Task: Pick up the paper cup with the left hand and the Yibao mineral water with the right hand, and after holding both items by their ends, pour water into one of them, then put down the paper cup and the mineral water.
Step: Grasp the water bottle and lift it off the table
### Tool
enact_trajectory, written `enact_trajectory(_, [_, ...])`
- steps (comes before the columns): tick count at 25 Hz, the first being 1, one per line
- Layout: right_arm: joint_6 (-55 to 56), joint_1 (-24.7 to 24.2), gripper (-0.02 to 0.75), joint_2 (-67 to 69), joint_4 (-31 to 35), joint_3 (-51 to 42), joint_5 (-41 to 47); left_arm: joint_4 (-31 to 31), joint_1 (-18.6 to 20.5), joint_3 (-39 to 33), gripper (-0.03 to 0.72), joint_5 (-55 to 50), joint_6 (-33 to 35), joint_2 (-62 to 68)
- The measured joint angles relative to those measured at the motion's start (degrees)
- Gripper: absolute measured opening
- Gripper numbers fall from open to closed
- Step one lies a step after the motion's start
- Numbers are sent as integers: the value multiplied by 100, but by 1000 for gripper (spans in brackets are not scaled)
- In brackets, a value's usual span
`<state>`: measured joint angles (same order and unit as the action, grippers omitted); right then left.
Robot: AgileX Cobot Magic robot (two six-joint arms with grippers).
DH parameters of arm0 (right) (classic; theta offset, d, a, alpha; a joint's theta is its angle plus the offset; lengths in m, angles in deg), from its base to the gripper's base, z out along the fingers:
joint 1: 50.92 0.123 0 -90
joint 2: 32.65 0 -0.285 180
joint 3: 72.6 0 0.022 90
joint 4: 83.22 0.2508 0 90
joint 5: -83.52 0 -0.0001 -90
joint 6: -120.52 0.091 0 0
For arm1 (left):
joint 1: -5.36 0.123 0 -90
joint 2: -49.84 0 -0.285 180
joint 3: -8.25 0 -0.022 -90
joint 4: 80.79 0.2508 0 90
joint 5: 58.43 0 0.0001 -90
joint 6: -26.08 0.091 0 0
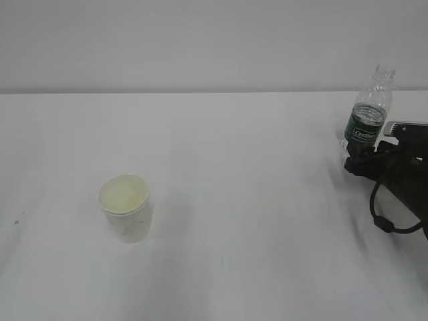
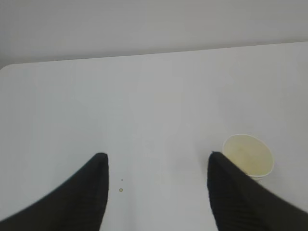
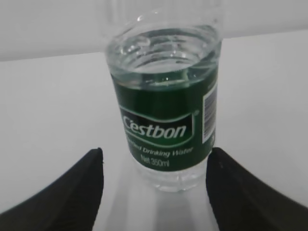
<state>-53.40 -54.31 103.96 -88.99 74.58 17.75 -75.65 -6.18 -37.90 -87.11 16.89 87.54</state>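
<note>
The paper cup [image 1: 124, 207] stands upright on the white table [image 1: 267, 200] at the left, its cream inside showing. In the left wrist view the paper cup [image 2: 250, 155] sits just right of my right finger, outside the jaws and partly hidden by it. My left gripper [image 2: 158, 155] is open over bare table. The Yibao mineral water [image 1: 368, 114], a clear capless bottle with a dark green label, stands at the far right. My right gripper [image 3: 155, 151] is open, with the bottle [image 3: 163, 120] between its fingertips; a gap shows on the left side. The right gripper [image 1: 358, 162] sits low by the bottle's base.
The table's far edge meets a plain grey wall. A small speck [image 2: 121, 189] lies on the table between the left fingers. The right arm's black cable [image 1: 384, 224] loops over the table at the right edge.
</note>
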Motion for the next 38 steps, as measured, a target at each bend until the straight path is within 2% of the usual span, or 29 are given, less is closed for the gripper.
enact_trajectory(27, [0, 0, 508, 213, -32, 702, 12, 0, 0, 0, 457, 22, 0, 0])
enact_trajectory(38, [0, -9, 552, 213, -308, 747, 78, 0, 0, 0, 457, 69, 0, 0])
